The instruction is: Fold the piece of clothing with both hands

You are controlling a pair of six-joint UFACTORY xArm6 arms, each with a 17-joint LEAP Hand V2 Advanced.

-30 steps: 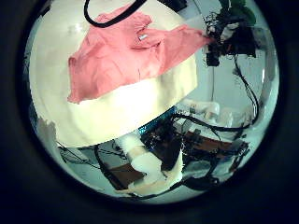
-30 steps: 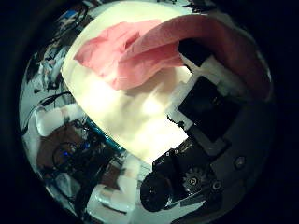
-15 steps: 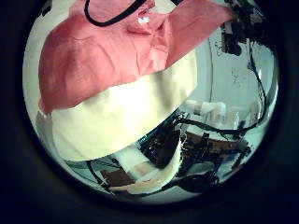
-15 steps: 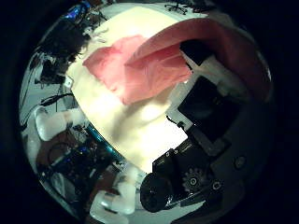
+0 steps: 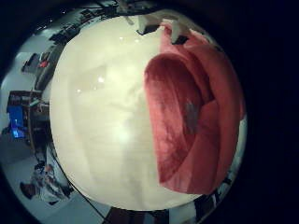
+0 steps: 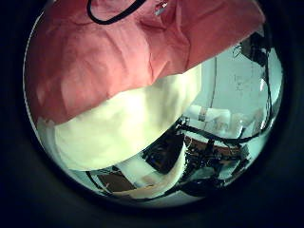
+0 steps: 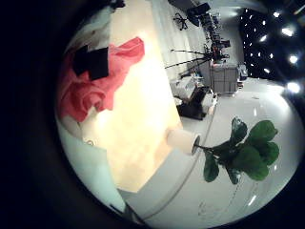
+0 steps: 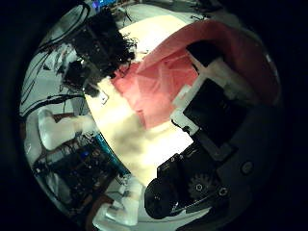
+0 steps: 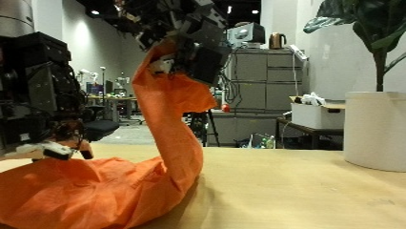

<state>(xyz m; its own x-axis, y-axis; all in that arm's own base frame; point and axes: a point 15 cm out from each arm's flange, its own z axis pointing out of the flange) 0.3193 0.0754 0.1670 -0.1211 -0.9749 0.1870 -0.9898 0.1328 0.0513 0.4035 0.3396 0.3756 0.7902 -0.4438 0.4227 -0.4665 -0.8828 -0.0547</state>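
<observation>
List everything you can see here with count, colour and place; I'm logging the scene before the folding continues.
orange fabric piece of clothing: one, orange, lying on the table with one end lifted up to the right hand
light wooden table: one, pale wood, under the clothing
round white plant pot: one, white, at the table's end away from the clothing
green leafy plant: one, green, rising from the pot
grey metal cabinet: one, grey, behind the table
right hand: one, black and white, raised, fingers gripping the lifted end
left hand: one, black and white, low over the clothing's heaped part
</observation>
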